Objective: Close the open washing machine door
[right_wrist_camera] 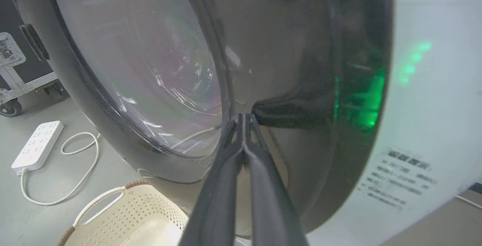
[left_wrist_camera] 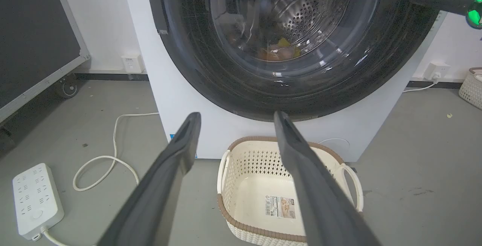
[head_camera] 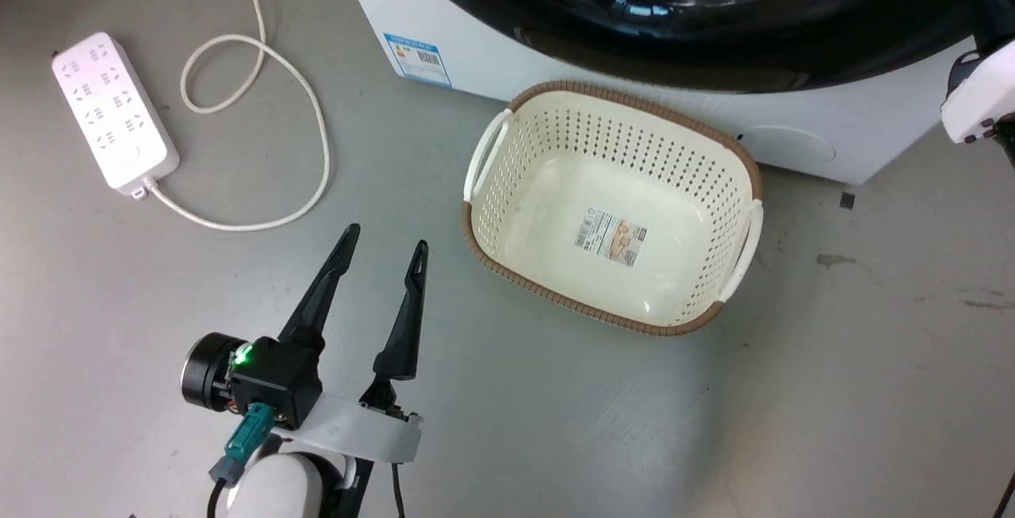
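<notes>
The big white front-loading washing machine (head_camera: 468, 50) stands at the far side. Its large round washing machine door with the glossy black rim and clear glass bowl (left_wrist_camera: 293, 91) lies close against the front, though I cannot tell whether it has latched. A cream perforated plastic basket with a brown rim (head_camera: 515, 185) sits on the floor just below it, and a white power strip (head_camera: 111, 109) with a looped cord lies to the left.

The right hand (right_wrist_camera: 244, 116) has its fingers pressed together, empty, with the tips at the door's right rim. The left hand (head_camera: 386, 238) hangs spread wide, empty, near the basket.

The slim tips could skid off the slick curved rim. A weak push could leave the catch unengaged, so the door swings out over the basket.
</notes>
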